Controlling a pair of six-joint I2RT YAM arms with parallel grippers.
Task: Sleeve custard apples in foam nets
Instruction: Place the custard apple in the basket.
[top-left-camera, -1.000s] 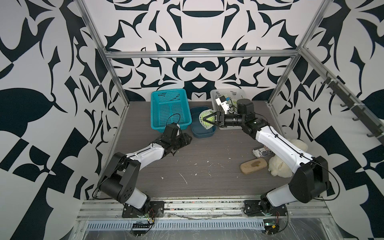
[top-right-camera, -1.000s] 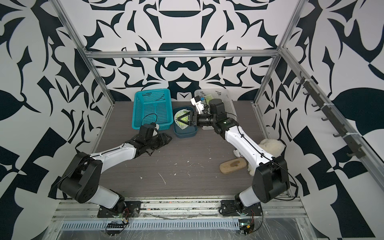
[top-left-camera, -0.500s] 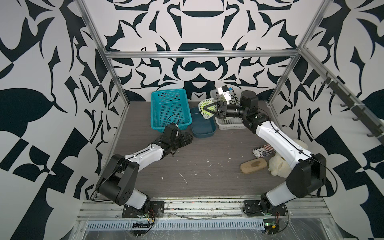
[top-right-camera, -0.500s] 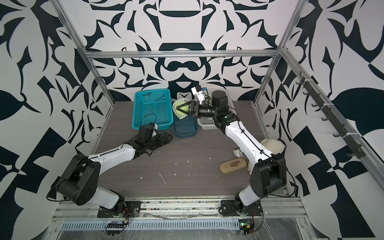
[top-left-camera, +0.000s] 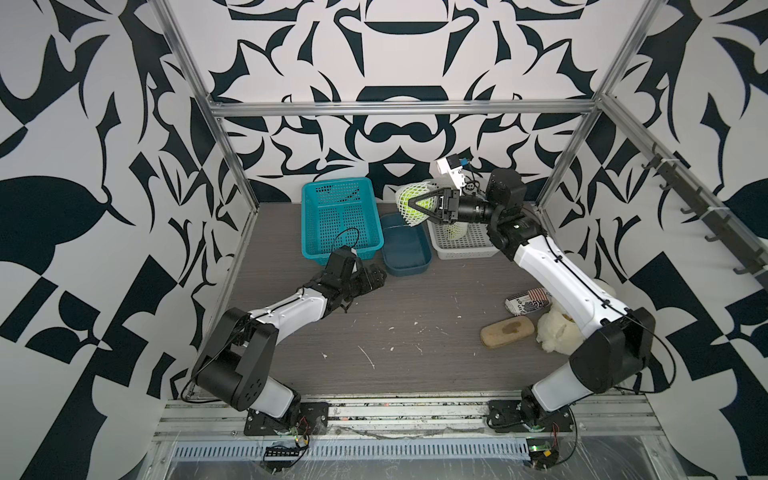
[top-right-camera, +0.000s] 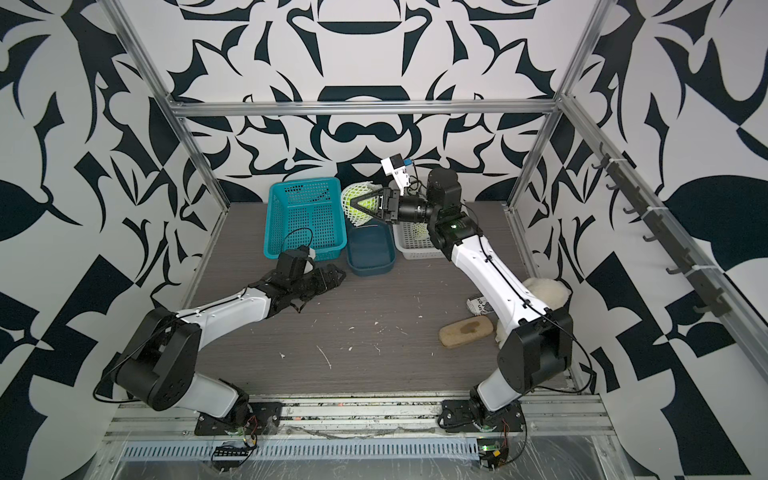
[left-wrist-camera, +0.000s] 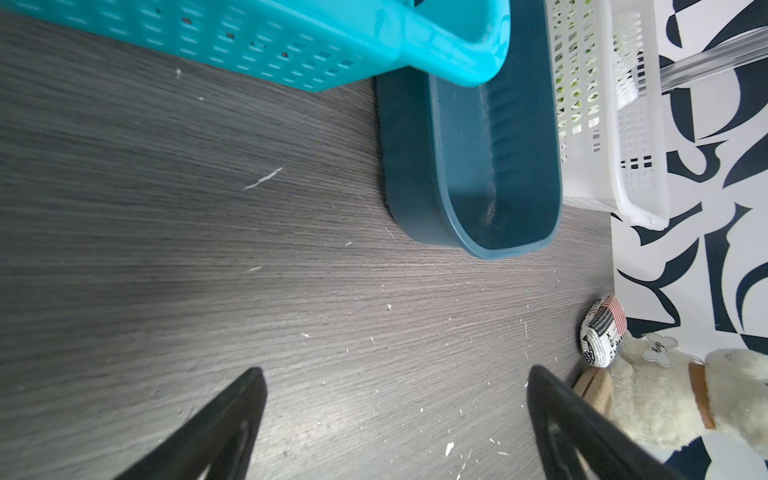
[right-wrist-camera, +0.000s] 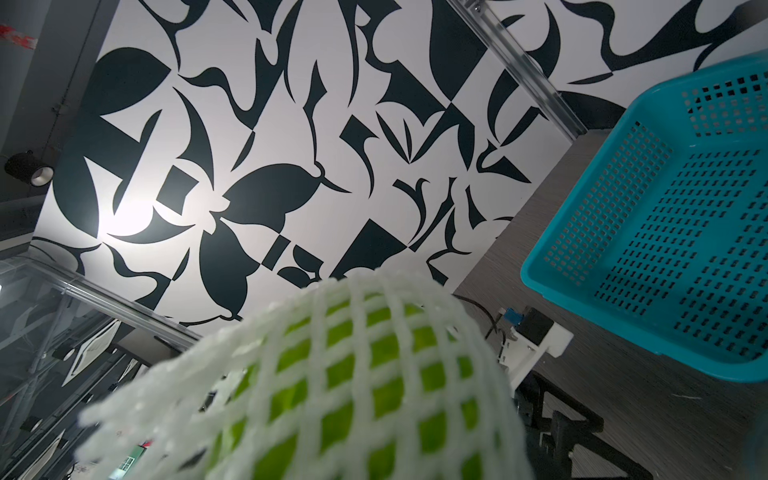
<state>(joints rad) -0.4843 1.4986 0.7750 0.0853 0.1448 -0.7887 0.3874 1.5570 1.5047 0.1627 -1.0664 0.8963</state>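
My right gripper (top-left-camera: 412, 206) (top-right-camera: 354, 204) is shut on a bright green custard apple (top-left-camera: 404, 194) (top-right-camera: 348, 195) wrapped in a white foam net (right-wrist-camera: 332, 374). It holds the fruit in the air above the back end of the dark blue tray (top-left-camera: 405, 253) (top-right-camera: 371, 257). The netted fruit fills the right wrist view and hides that gripper's fingers. A second netted custard apple (top-left-camera: 451, 229) (top-right-camera: 419, 229) lies in the white basket (top-left-camera: 465, 249) (top-right-camera: 415, 251). My left gripper (top-left-camera: 374, 277) (top-right-camera: 334, 276) (left-wrist-camera: 395, 372) is open and empty, low over the table in front of the teal basket (top-left-camera: 338, 216) (top-right-camera: 305, 216).
At the right side of the table lie a cream plush toy (top-left-camera: 555, 334) (left-wrist-camera: 665, 395), a tan block (top-left-camera: 507, 332) (top-right-camera: 465, 332) and a small printed pouch (top-left-camera: 525, 301) (left-wrist-camera: 602, 332). Metal frame posts stand at the back corners. White crumbs dot the table.
My right gripper has lifted the netted custard apple out of the dark blue tray, up and toward the back. My left gripper has opened wider and stayed in place.
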